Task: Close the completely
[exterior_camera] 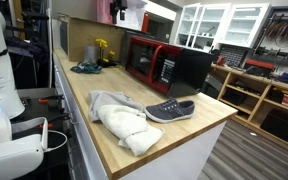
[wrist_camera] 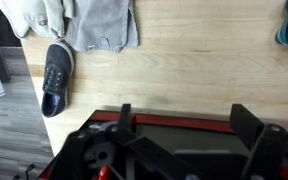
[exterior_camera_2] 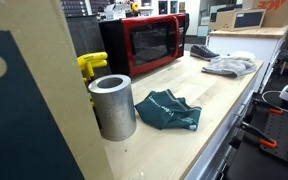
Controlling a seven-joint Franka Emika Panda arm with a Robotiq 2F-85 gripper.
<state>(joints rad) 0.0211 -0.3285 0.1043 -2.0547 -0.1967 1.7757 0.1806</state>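
A red and black microwave (exterior_camera: 169, 65) stands at the back of a wooden counter and shows in both exterior views (exterior_camera_2: 144, 42). Its red-framed door faces the counter and looks closed or nearly so; I cannot tell if a gap remains. In the wrist view my gripper (wrist_camera: 184, 118) is open, with its two dark fingers spread wide over the microwave's red edge (wrist_camera: 164, 119). It holds nothing. The gripper shows at the top edge of the first exterior view.
A dark blue shoe (exterior_camera: 170, 110) lies near the counter's end, next to grey and white cloths (exterior_camera: 119, 115). A teal cloth (exterior_camera_2: 169, 110), a metal cylinder (exterior_camera_2: 112, 105) and a yellow object (exterior_camera_2: 92, 65) are at the other end. The counter edge (wrist_camera: 34, 90) drops to the floor.
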